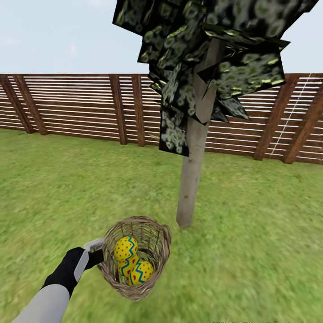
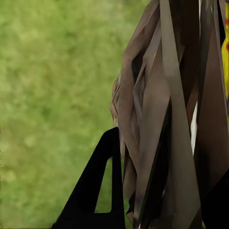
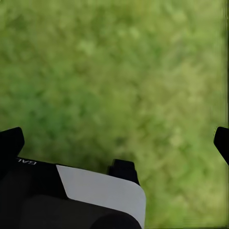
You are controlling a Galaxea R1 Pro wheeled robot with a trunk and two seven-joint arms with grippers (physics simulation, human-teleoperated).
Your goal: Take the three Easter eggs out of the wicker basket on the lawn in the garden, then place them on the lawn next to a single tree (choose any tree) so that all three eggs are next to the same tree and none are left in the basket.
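The wicker basket (image 1: 162, 246) is tilted with its mouth toward me, a short way in front of the tree (image 1: 192, 179) and its pale trunk. Three yellow Easter eggs (image 1: 126, 248) (image 1: 128, 264) (image 1: 141, 272) lie together inside it. My left gripper (image 1: 99, 253) is shut on the basket's near-left rim. In the left wrist view a black finger (image 2: 102, 181) stands beside the brown wicker strips (image 2: 162, 124), and a sliver of yellow egg (image 2: 225, 57) shows behind them. My right gripper (image 3: 117, 138) is open over bare lawn (image 3: 124, 71).
Mottled green lawn (image 1: 260, 242) spreads all around the tree's base. A brown slatted fence (image 1: 67, 103) closes off the back. Dark speckled foliage (image 1: 211, 49) hangs high over the trunk.
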